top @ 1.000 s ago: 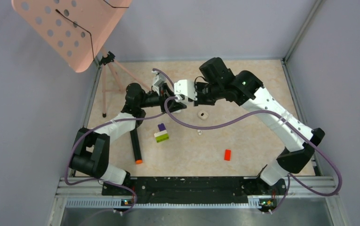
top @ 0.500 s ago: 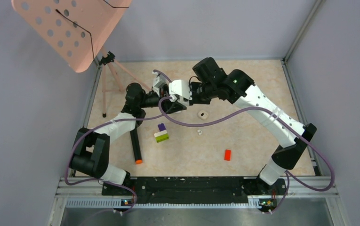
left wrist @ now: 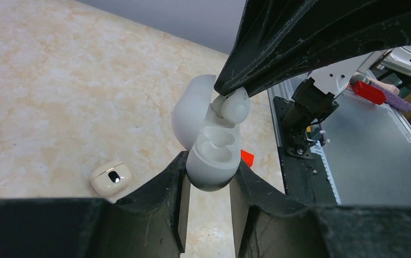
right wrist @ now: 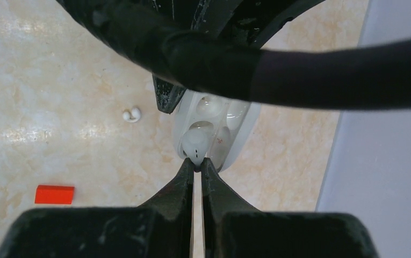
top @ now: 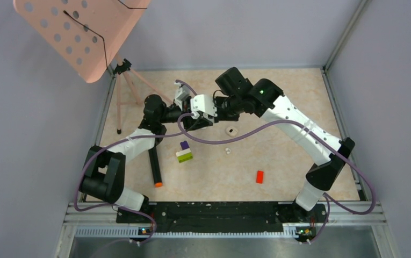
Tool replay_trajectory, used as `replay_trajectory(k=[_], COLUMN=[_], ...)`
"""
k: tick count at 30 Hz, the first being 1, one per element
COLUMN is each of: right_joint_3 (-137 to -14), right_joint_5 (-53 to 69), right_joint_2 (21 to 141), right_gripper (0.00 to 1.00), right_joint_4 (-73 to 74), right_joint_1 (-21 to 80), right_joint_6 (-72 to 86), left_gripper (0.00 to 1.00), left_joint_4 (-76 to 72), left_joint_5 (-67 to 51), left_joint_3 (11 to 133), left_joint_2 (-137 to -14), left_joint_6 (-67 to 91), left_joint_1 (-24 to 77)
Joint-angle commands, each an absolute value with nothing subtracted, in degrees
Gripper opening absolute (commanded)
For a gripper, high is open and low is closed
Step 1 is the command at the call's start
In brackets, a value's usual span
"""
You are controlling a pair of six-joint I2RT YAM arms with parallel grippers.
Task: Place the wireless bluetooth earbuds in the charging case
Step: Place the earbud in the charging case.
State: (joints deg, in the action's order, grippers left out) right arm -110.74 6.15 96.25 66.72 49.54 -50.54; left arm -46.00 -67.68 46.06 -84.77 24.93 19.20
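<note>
My left gripper [left wrist: 207, 173] is shut on the base of an open white charging case [left wrist: 212, 161], lid tipped back, held above the table. My right gripper [right wrist: 196, 164] is shut on the stem of a white earbud [right wrist: 196, 144], which sits at the mouth of a case socket [right wrist: 230, 129]; it also shows in the left wrist view [left wrist: 235, 106]. In the top view both grippers meet at the back centre [top: 199, 117]. A second loose earbud [right wrist: 132, 114] lies on the table [top: 228, 150].
A closed cream case [left wrist: 110, 178] lies on the table [top: 231, 130]. A red brick [top: 259, 176], a purple-white-green brick stack [top: 184, 152], and a black marker with an orange tip [top: 154, 166] lie nearer. A pink tripod [top: 125, 91] with a perforated board [top: 79, 32] stands at back left.
My right arm has moved only slightly, holding the earbud at the case held by my left gripper. The left arm has stayed in place.
</note>
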Motion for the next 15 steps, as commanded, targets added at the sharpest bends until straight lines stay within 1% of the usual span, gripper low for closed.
replay_trajectory(k=[1, 8, 15], right_joint_3=[-114.7, -118.4, -124.8], right_joint_5=[5.9, 5.8, 4.3], right_joint_2=[97.6, 101.0, 106.3], right_gripper=[0.00, 0.00, 0.00], right_joint_4=[68.6, 70.3, 74.4], right_joint_1=[50.6, 51.5, 51.5], right_joint_6=[-51.1, -50.3, -47.0], left_gripper=[0.00, 0.00, 0.00], left_joint_4=[-49.2, -49.3, -49.4], left_joint_5=[-68.7, -69.9, -69.8], left_joint_3=[48.6, 49.3, 48.9], left_joint_2=[-84.1, -84.4, -84.0], left_joint_6=[24.1, 22.1, 21.4], left_joint_1=[19.4, 19.9, 20.0])
